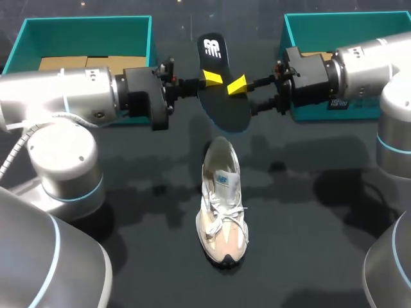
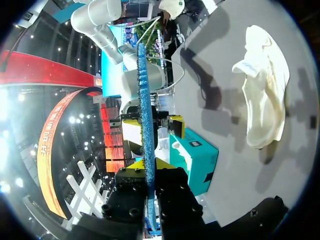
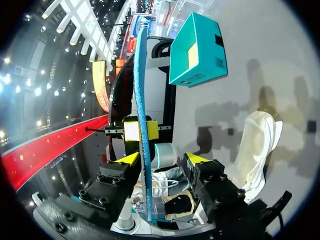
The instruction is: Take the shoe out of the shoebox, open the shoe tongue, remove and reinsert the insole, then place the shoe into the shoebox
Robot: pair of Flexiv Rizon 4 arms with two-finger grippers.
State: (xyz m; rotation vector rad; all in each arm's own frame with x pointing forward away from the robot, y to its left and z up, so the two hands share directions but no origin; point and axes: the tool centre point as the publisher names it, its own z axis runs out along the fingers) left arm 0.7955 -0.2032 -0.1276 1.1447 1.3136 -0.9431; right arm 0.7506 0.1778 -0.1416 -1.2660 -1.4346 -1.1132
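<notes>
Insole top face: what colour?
The insole is black with a white logo at its far end; clearest in the head view.

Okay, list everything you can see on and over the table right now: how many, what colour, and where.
black foam insole: one, black with a white logo, held in the air over the table's far middle.
white and beige lace-up sneaker: one, lying on the table's middle, toe toward the near edge.
teal cardboard shoebox halves: two, at the far left and the far right.
dark table: one, under everything.
left gripper: one, yellow tips, shut on the insole.
right gripper: one, yellow tips, open around the insole's opposite edge.
</notes>
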